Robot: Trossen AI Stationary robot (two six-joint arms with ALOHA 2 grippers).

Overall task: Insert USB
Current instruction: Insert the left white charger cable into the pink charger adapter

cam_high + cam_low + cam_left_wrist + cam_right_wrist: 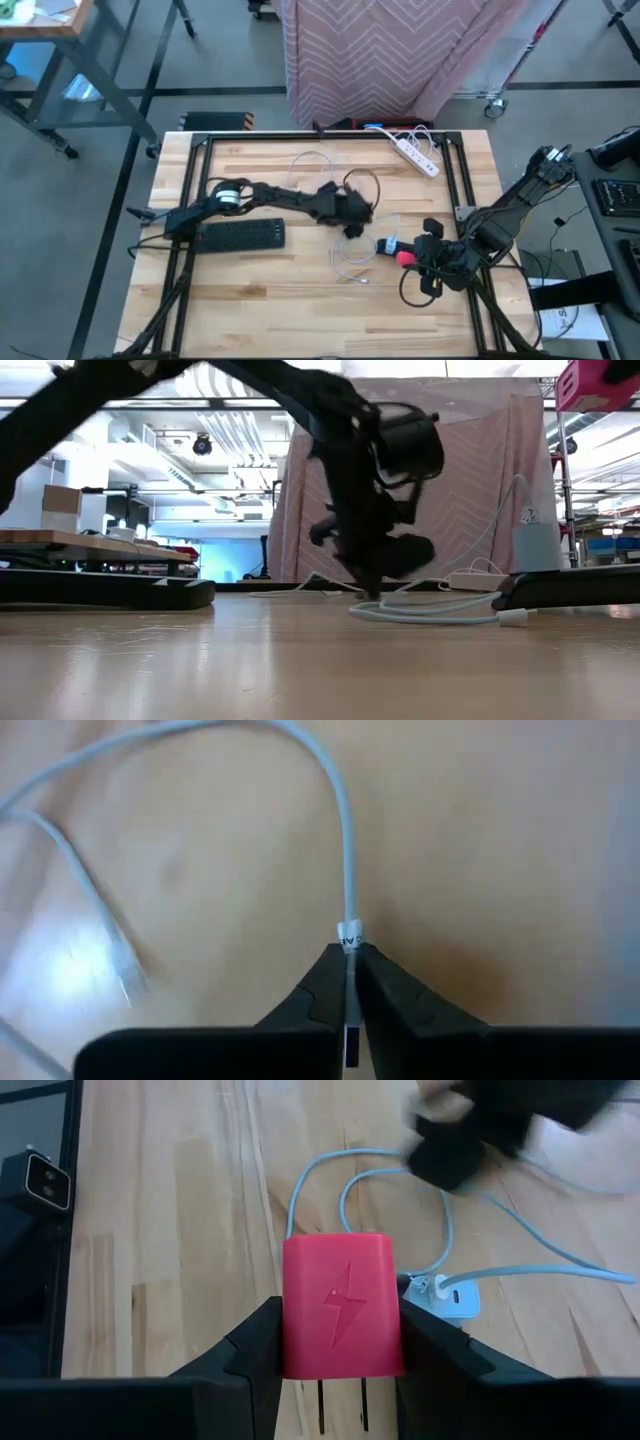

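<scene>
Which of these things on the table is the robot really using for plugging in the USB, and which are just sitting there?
In use:
- white cable, pinched in the left gripper
- red charger block, clamped in the right gripper

Lying about:
- white power strip at the table's far edge
- black keyboard
- small white plug on the wood

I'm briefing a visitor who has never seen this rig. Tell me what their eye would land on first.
The red charger block with its lightning mark stands out, clamped in the right gripper at the table's right side. Mid-table, the left gripper is shut on the white cable just behind its plug. A white power strip lies at the far edge.
</scene>
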